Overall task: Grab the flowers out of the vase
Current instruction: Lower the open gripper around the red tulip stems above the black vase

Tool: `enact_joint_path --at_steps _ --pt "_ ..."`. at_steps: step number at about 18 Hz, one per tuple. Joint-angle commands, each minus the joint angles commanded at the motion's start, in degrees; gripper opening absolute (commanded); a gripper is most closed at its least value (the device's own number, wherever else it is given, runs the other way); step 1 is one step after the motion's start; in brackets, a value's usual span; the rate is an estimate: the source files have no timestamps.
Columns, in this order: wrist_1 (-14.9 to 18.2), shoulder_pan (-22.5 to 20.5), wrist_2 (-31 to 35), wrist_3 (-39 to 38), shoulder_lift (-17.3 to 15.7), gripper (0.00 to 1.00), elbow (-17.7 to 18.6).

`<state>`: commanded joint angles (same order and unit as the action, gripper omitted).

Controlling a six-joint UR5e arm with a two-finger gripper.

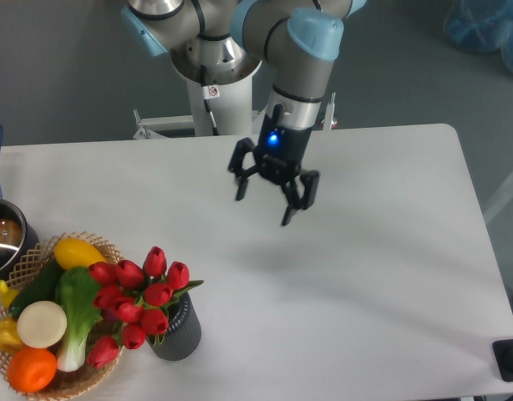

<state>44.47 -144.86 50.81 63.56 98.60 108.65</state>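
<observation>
Red flowers (138, 301) in grey vase (177, 328), toy vegetables in wicker basket (27, 264), jaws spread

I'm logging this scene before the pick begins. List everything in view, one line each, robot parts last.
red tulip flowers: one bunch of about nine buds, red with green stems, standing in the vase at front left
dark grey ribbed cylindrical vase: one, front left of the table, beside the basket
woven wicker basket: one, tan, at the front left corner
toy vegetables: several, yellow, green, white and orange, in the basket
metal pot with a blue handle: one, at the left edge, partly cut off
white table: one, carrying all of the above
black object: one, at the right edge, unidentifiable
robot arm: one, grey with blue joints
end effector: one, black, fingers apart, above mid-table
</observation>
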Motion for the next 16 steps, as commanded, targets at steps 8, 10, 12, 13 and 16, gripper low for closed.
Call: enact_joint_path --at_steps 8,10,12,13,16 --pt "-0.09 7.92 -2.2 -8.62 9.42 1.0 -10.56" --pt "-0.18 8.1 -6.05 -8.54 9.86 1.0 -10.82" --pt "-0.87 8.01 -8.44 -8.54 9.86 1.0 -10.91" --pt "-1.66 8.1 -8.8 -8.54 10.12 1.0 -10.91" --pt "-3.08 8.1 -9.93 -8.54 11.79 1.0 -10.91"
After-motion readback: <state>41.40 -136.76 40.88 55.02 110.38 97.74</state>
